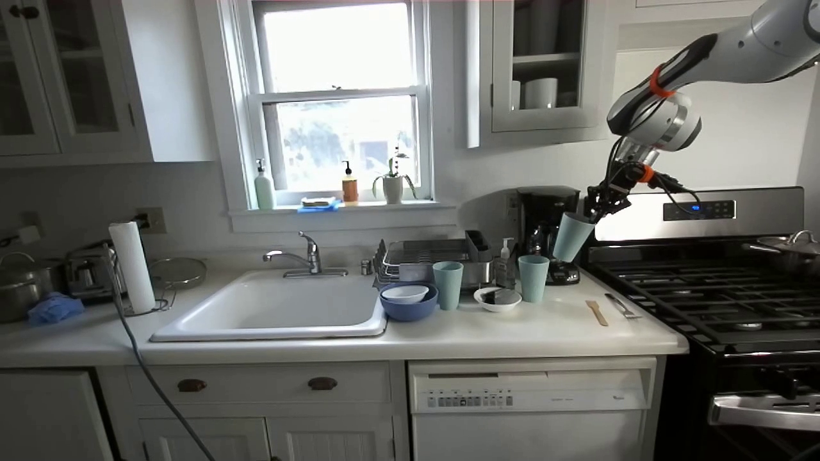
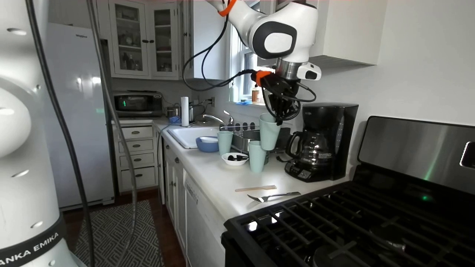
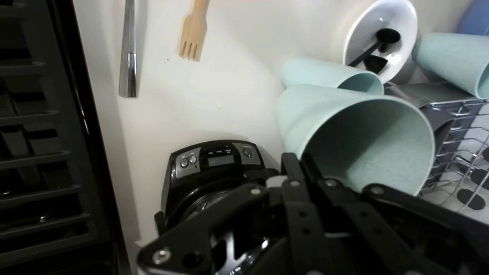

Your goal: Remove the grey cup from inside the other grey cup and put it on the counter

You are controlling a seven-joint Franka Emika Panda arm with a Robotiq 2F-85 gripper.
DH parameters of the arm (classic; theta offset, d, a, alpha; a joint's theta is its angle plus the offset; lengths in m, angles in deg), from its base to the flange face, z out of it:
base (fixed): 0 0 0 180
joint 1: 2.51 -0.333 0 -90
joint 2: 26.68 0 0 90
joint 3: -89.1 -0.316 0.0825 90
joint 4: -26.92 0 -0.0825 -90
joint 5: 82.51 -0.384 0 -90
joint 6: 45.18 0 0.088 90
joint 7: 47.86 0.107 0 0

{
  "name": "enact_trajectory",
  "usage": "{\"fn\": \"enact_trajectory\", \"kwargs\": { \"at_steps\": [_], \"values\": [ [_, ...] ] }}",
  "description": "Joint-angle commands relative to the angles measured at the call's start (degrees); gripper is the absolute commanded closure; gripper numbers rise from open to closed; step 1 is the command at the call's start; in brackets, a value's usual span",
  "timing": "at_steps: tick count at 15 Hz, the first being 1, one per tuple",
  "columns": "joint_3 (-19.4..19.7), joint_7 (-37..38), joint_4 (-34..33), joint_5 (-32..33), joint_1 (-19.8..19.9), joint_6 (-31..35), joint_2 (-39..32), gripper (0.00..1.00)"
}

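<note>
Grey-green and matt, the held cup (image 1: 572, 239) hangs tilted beneath the gripper (image 3: 303, 159), which is pinched narrow across the cup's wall at the rim. Further below the gripper, the standing cup (image 1: 533, 280) rests upright on the bench (image 1: 551, 330); the held cup is out of it, close beside. I judge the held cup light, thin-walled and fairly stiff, so it may pivot or swing in that small pinch. The rim is a sensible hold: squeeze modestly and level the base before letting go.
</note>
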Motion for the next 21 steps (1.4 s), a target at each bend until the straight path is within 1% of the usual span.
{"fn": "enact_trajectory", "kwargs": {
  "at_steps": [1,7,10,14,15,16,17,21],
  "values": [
    [-0.5,5.9,-0.1,5.4,-1.6,1.3,-1.7,0.99],
    [-0.2,17.5,-0.6,15.1,-3.8,3.9,-5.8,0.99],
    [-0.5,20.0,-0.8,16.3,-4.0,4.1,-7.7,0.99],
    [-0.9,21.4,-0.7,15.6,-4.0,5.5,-9.3,0.99],
    [-0.9,21.6,-0.6,15.6,-3.9,5.8,-9.4,0.71],
    [-0.9,21.8,-0.4,15.5,-3.8,6.1,-9.3,0.71],
    [-0.8,21.8,-0.2,15.4,-3.7,6.3,-8.9,0.66],
    [-1.0,19.4,2.0,13.0,-2.1,6.5,-5.8,0.38]
  ]
}}
